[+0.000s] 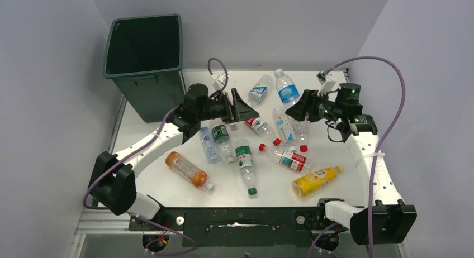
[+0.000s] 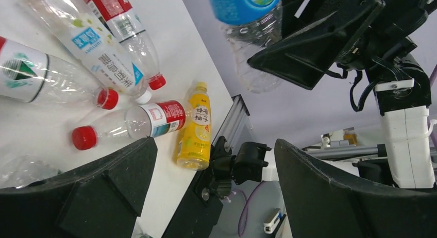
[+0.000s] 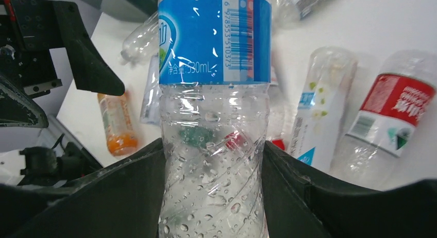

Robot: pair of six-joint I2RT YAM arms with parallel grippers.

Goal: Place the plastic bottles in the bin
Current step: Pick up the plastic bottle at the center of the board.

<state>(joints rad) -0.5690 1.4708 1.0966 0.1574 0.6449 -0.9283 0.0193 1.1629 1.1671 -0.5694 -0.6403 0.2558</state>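
Observation:
The dark green bin [image 1: 144, 57] stands at the far left corner. My right gripper [image 1: 298, 110] is shut on the lower body of a clear plastic bottle with a blue label [image 1: 287, 92], held between both fingers in the right wrist view [image 3: 214, 145]. My left gripper [image 1: 247, 108] is open and empty, facing the right gripper above the bottles; its jaws stand wide apart in the left wrist view [image 2: 216, 186]. Several bottles lie on the table: an orange one [image 1: 187, 168], a yellow one [image 1: 316, 180], a green-labelled one [image 1: 245, 157] and a red-labelled one [image 1: 286, 157].
More bottles lie between the grippers: a blue-labelled one [image 1: 260, 90] at the back, a red-labelled one [image 1: 257, 124] and a white-labelled one [image 1: 284, 127]. The table's white top [image 1: 167, 185] ends at a black front rail. Purple cables loop over both arms.

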